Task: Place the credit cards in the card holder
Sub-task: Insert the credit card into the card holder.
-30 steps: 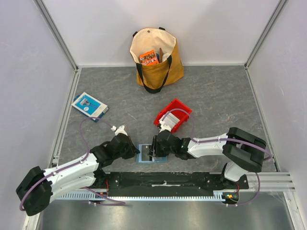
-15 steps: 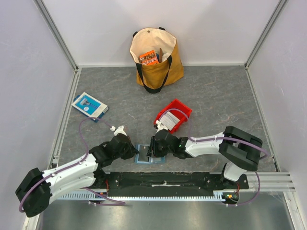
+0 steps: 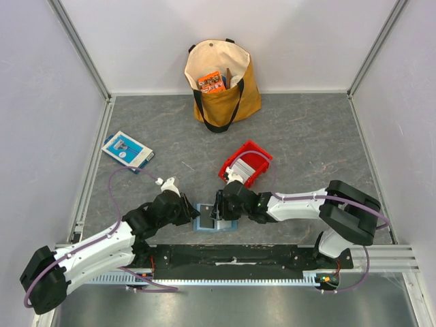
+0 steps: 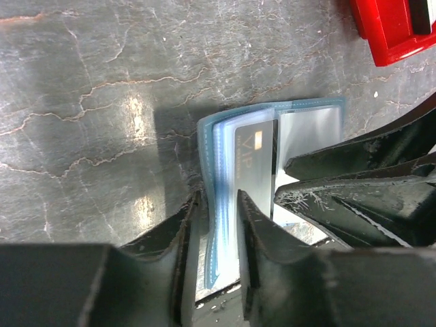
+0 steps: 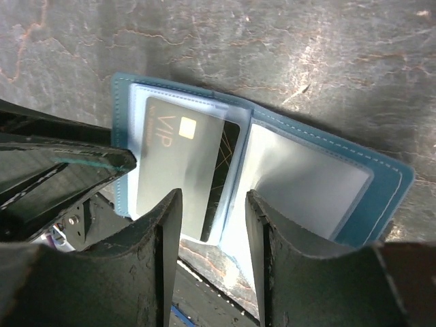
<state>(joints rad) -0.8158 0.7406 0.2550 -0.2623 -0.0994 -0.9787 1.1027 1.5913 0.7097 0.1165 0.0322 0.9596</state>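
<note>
The teal card holder (image 3: 206,225) lies open on the table between my two grippers. A dark credit card (image 5: 177,163) marked VIP sits in a clear sleeve on its left side; the same credit card (image 4: 255,163) shows in the left wrist view. My left gripper (image 4: 218,204) is open a little, its jaws straddling the left leaves of the card holder (image 4: 310,126) with a gap showing. My right gripper (image 5: 212,204) hovers open over the card holder (image 5: 320,177), holding nothing. More pale credit cards (image 3: 238,172) lie in the red bin.
The red bin (image 3: 253,155) stands just behind the right gripper (image 3: 219,208). A tan tote bag (image 3: 221,82) stands at the back middle. A blue-and-white flat box (image 3: 127,151) lies at the left. The arms' black base rail runs just in front of the card holder.
My left gripper's jaws have parted from shut around the card holder's edge. The right gripper's jaws have also widened, and it has shifted slightly over the card holder.
</note>
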